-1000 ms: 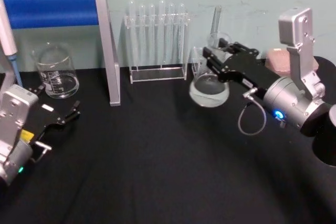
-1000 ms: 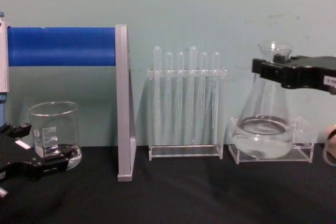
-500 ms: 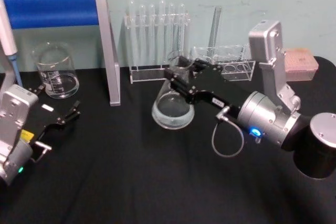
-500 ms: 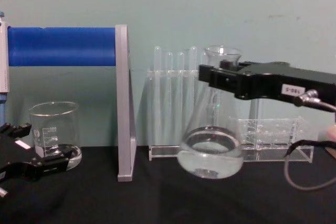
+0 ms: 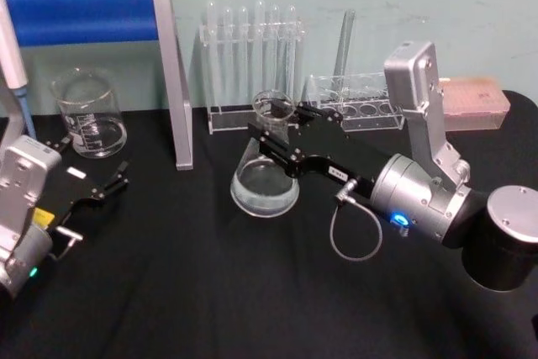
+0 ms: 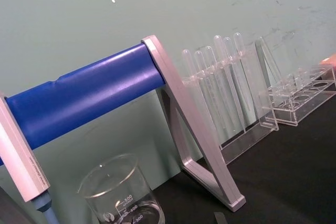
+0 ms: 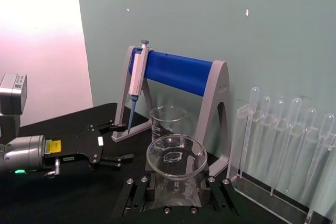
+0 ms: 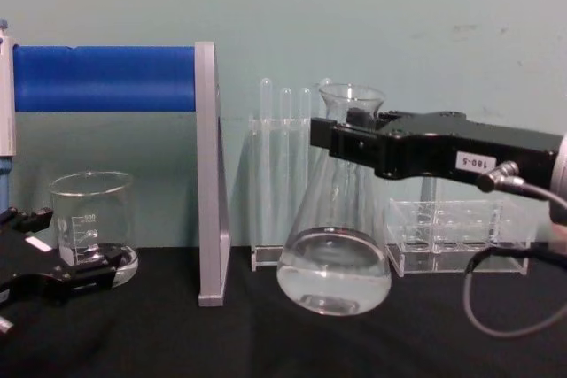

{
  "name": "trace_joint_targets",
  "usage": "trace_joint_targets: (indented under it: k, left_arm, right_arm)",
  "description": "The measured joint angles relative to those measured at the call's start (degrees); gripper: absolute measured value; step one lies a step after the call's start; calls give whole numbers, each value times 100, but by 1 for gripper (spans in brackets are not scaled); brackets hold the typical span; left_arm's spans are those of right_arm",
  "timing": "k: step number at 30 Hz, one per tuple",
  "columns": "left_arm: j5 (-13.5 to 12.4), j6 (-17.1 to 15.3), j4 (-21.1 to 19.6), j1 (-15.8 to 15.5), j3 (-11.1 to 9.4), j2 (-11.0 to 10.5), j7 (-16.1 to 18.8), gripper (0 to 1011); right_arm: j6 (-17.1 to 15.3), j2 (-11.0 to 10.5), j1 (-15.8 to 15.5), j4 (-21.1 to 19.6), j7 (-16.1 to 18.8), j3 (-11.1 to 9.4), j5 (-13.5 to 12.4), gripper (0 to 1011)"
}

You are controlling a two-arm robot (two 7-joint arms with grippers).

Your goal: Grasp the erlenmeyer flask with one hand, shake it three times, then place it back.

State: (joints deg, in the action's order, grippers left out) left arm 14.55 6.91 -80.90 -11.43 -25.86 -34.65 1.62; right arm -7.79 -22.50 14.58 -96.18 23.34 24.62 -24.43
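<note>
Compared with half a second before, the erlenmeyer flask (image 5: 265, 184) had shifted a little further toward the left of the head view and sat lower. A second before, it had hung at the right, in front of the low clear rack (image 5: 357, 110). In the chest view its round base (image 8: 335, 273) was now close above the black table (image 5: 210, 292), in front of the test tube rack (image 5: 250, 65). Whether it touched the cloth could not be told.

The right gripper (image 5: 274, 134) reached in from the right of the frame, its black fingers clamped around the flask's narrow neck just under the flared rim. The body of the flask hung below them with a little liquid pooled at the bottom.

The left gripper (image 5: 95, 160) had stayed at the lower left, fingers spread apart, near the beaker (image 5: 87, 113) and well apart from the flask.
</note>
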Motion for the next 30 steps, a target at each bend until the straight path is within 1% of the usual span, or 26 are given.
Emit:
trace_joint_targets:
  k: [7, 17, 21, 30]
  left_arm:
    - [0, 0, 0, 0, 0, 0, 0, 1001]
    - [0, 0, 0, 0, 0, 0, 0, 1001]
    - [0, 0, 0, 0, 0, 0, 0, 1001]
    - [0, 0, 0, 0, 0, 0, 0, 1001]
  right_arm:
    - [107, -24, -5, 146, 61, 96, 9, 449]
    - [264, -33, -46, 386, 156, 241, 115, 449]
    - [317, -23, -58, 450, 177, 266, 140, 449]
    - [586, 11, -94, 586, 254, 286, 221, 449]
